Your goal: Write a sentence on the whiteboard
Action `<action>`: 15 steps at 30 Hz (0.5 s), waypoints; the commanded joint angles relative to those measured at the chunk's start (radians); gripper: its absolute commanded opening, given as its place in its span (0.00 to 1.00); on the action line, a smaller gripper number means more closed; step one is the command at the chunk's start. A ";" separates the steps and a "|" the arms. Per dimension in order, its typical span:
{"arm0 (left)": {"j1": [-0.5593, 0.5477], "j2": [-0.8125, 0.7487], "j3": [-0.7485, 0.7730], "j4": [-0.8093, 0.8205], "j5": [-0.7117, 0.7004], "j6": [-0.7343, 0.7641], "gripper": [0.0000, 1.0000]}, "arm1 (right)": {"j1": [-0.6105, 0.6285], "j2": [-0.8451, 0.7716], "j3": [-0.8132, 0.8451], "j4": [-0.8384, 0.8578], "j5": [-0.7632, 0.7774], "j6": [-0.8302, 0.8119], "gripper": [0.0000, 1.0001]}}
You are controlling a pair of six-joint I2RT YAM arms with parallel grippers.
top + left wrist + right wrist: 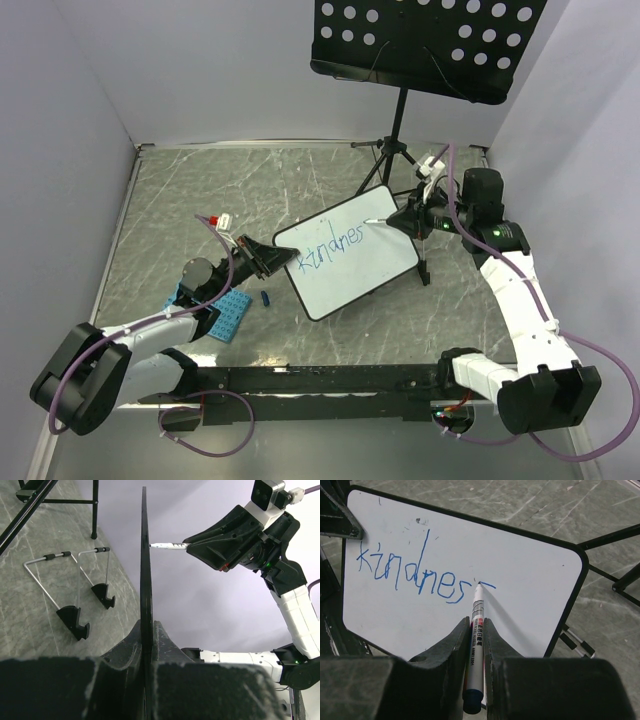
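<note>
The small white rounded-corner whiteboard (pixel 350 262), tilted over the middle of the grey marbled tabletop (pixel 200 190), looks light, stiff and slick. The left pincer (pixel 267 258) clamps its nine-o'clock edge. The right pincer (pixel 400 220) clenches a white marker pen (pixel 475 611), whose tip touches the end of the blue handwritten word (pixel 415 572).

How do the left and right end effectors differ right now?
The left end effector is clamped on the rim of the whiteboard; the right end effector is clamped on a marker. The left grips the board's end near the start of the writing; the right hangs over the face, marker tip at the last stroke. Both are shut on something.
</note>
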 commanded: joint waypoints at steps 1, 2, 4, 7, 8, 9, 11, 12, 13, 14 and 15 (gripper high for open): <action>0.003 -0.034 0.039 0.167 0.002 -0.027 0.01 | 0.004 -0.020 -0.018 -0.023 -0.006 -0.045 0.00; 0.004 -0.037 0.036 0.165 -0.001 -0.026 0.01 | 0.004 -0.030 -0.028 -0.030 -0.003 -0.049 0.00; 0.007 -0.040 0.035 0.160 -0.004 -0.026 0.01 | 0.003 -0.042 -0.037 -0.041 0.009 -0.060 0.00; 0.008 -0.045 0.033 0.164 -0.001 -0.027 0.01 | 0.001 -0.057 -0.049 -0.043 0.034 -0.062 0.00; 0.008 -0.045 0.033 0.164 0.000 -0.029 0.01 | 0.000 -0.060 -0.051 -0.043 0.043 -0.062 0.00; 0.008 -0.048 0.032 0.164 -0.001 -0.029 0.01 | -0.006 -0.063 -0.051 -0.041 0.047 -0.060 0.00; 0.008 -0.051 0.030 0.160 -0.001 -0.029 0.01 | -0.011 -0.067 -0.049 -0.041 0.055 -0.055 0.00; 0.010 -0.057 0.028 0.157 -0.001 -0.027 0.01 | -0.013 -0.067 -0.048 -0.043 0.058 -0.055 0.00; 0.010 -0.059 0.030 0.153 -0.003 -0.026 0.01 | -0.014 -0.067 -0.049 -0.047 0.058 -0.058 0.00; 0.010 -0.062 0.030 0.150 -0.003 -0.024 0.01 | -0.014 -0.067 -0.049 -0.049 0.057 -0.060 0.00; 0.010 -0.066 0.028 0.148 -0.001 -0.024 0.01 | -0.014 -0.065 -0.051 -0.058 0.055 -0.063 0.00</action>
